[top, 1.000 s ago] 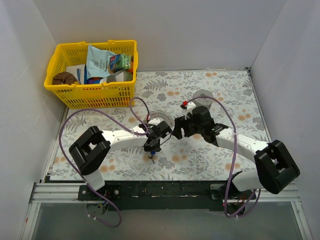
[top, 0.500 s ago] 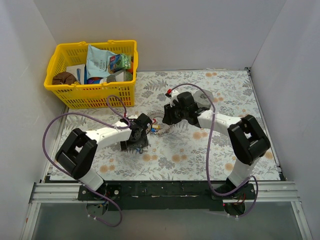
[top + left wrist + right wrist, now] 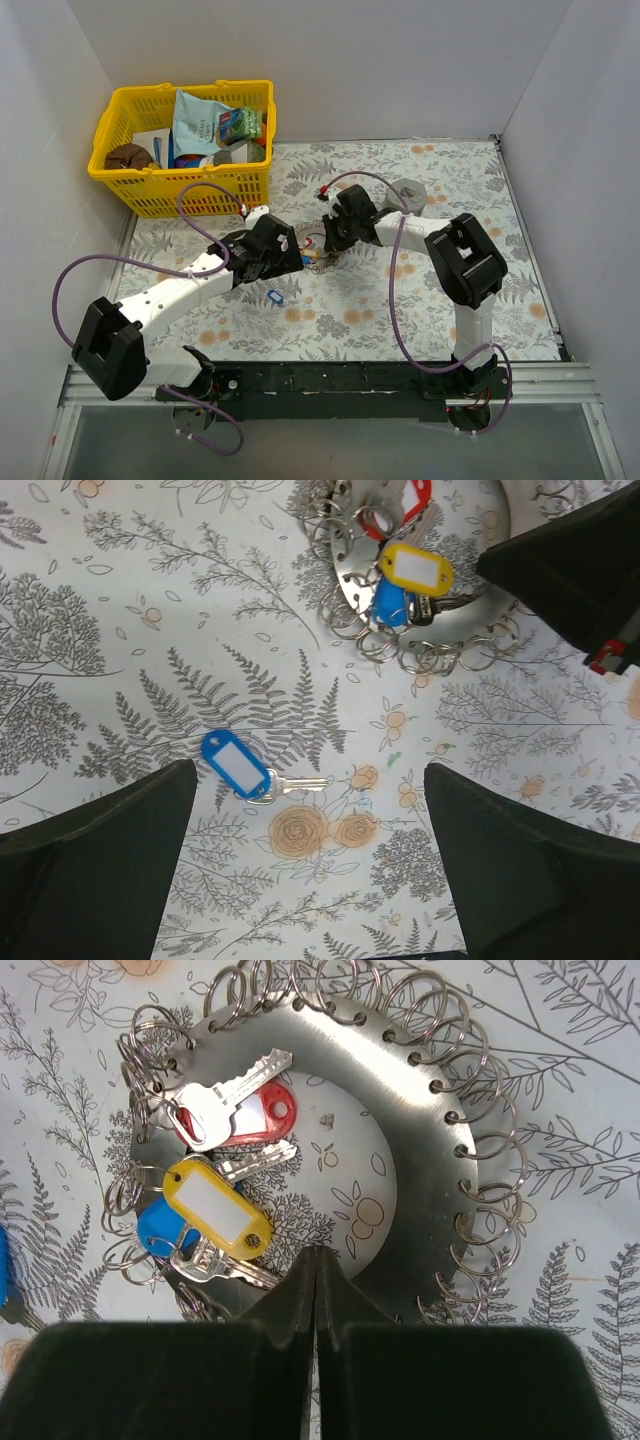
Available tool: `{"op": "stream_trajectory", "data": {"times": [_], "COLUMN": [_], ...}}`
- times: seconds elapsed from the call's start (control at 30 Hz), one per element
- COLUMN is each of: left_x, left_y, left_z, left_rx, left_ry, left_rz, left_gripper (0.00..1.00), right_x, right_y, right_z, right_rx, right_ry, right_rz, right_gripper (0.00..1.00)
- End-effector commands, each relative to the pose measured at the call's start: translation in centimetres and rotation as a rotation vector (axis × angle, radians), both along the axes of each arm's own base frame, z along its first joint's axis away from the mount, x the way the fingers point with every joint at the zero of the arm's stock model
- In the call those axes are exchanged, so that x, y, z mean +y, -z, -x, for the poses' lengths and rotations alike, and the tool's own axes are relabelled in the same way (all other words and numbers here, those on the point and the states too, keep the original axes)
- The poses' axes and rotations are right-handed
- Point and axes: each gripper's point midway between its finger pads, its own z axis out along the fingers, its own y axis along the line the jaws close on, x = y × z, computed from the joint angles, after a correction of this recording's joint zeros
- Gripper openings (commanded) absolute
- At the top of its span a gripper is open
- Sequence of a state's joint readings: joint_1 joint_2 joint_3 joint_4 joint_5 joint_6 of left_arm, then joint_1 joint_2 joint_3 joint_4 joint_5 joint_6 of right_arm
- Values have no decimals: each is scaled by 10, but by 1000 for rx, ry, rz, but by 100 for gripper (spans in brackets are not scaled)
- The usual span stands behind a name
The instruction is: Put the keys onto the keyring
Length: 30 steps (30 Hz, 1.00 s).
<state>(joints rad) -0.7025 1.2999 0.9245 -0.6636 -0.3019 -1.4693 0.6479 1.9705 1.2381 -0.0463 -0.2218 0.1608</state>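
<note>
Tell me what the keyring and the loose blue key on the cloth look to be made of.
Keyring: a flat metal band, probably steel, with a brushed shiny finish. It glares bright, and wire split rings pass through holes punched in it.
Loose blue key: the head looks like glossy moulded plastic with a white label window. The blade is silvery metal.

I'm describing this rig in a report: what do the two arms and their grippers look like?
Both arms have white tube-like links with chunky black joint housings. The left arm and right arm each trail a looping purple cable. The left gripper and right gripper are black with broad wedge-shaped fingers; a small red part sits by the right wrist.
</note>
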Motion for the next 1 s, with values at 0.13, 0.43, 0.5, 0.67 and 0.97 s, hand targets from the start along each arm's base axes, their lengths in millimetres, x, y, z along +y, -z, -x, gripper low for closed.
{"op": "stream_trajectory", "data": {"times": [0.13, 0.43, 0.5, 0.67, 0.97], "left_x": [-9, -15, -16, -24, -35], "left_y": [-11, -15, -14, -15, -23], "left_z": [-4, -9, -10, -13, -22], "left_rx": [-57, -80, -81, -96, -113], "left_ry": [27, 45, 49, 80, 141], "left_rz": [60, 78, 77, 100, 94], "left_gripper": [98, 98, 98, 98, 98], "right_x": [-10, -48, -54, -54, -64], "right_y": [3, 8, 4, -33, -99], "right_z": [19, 69, 74, 66, 51], "right_rx": [18, 72, 59, -28, -150], "right_ry": [-37, -42, -35, -5, 101], "right_rz": [69, 111, 113, 66, -54], "right_gripper": [1, 1, 1, 2, 18]}}
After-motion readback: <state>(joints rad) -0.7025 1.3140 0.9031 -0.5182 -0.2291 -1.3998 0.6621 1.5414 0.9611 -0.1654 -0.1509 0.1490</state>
